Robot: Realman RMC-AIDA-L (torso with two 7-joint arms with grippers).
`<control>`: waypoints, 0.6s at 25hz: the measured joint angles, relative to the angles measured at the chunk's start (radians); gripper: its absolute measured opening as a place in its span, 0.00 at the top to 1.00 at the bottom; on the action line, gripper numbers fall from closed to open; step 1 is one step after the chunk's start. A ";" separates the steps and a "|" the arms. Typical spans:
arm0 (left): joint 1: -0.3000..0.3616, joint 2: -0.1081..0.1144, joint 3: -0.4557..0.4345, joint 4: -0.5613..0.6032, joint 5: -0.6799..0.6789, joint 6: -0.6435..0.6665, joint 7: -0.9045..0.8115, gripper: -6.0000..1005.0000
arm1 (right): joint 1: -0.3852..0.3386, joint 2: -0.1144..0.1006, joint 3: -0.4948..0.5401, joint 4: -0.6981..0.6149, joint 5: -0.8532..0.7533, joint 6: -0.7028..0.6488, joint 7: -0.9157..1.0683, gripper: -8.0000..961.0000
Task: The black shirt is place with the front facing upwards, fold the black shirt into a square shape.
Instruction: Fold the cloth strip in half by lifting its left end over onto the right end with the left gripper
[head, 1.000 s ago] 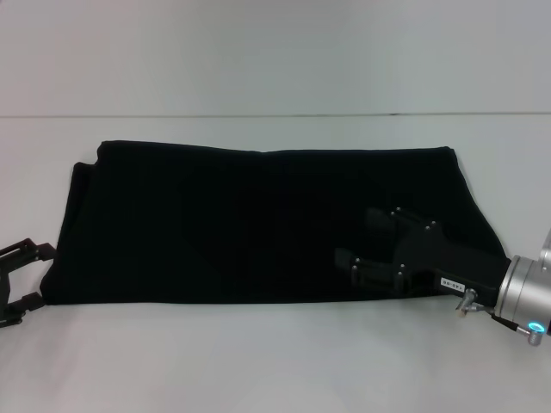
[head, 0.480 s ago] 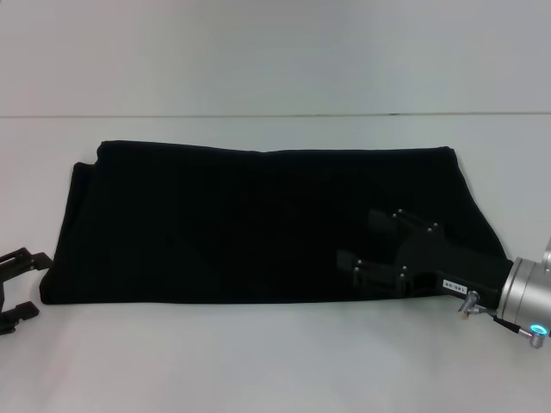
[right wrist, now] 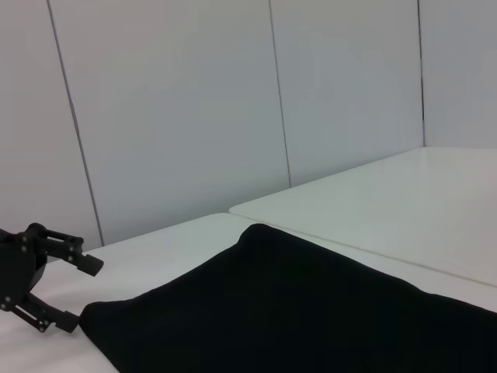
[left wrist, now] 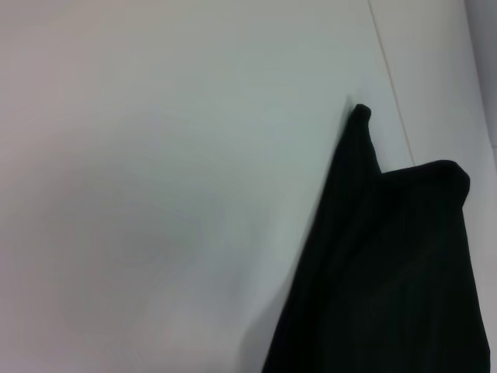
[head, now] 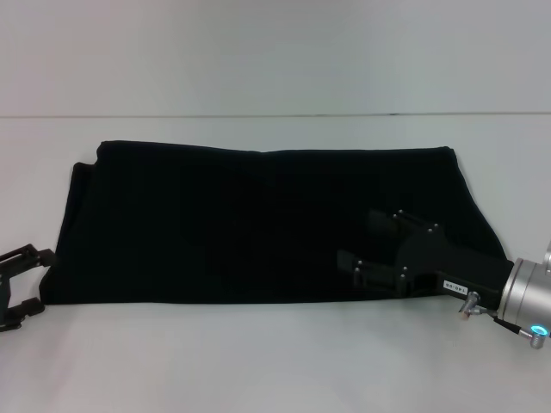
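The black shirt (head: 258, 219) lies on the white table as a long folded band, plain black side up; its print and neck label are hidden. It also shows in the left wrist view (left wrist: 396, 280) and the right wrist view (right wrist: 311, 311). My right gripper (head: 355, 239) lies low over the shirt's right front part, fingers spread open. My left gripper (head: 36, 280) is open on the table just beside the shirt's left front corner; it also shows in the right wrist view (right wrist: 84, 295).
The white table (head: 258, 361) runs around the shirt, with a seam line (head: 275, 115) behind it. Pale wall panels (right wrist: 194, 109) stand beyond the table.
My left gripper drew back a little from the shirt's left edge, then came back close to it. My right gripper stayed where it was. The shirt has not moved.
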 joint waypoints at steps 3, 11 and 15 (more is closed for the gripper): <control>-0.006 -0.003 0.019 -0.003 -0.002 -0.009 0.000 0.12 | 0.001 0.000 0.000 0.000 0.001 -0.001 0.001 0.04; -0.039 -0.002 0.026 -0.036 -0.007 -0.032 0.008 0.12 | 0.002 0.000 0.000 -0.004 0.001 -0.008 0.002 0.04; -0.051 -0.002 0.053 -0.039 -0.005 -0.046 0.010 0.12 | 0.003 0.000 0.000 -0.004 0.001 -0.013 0.004 0.04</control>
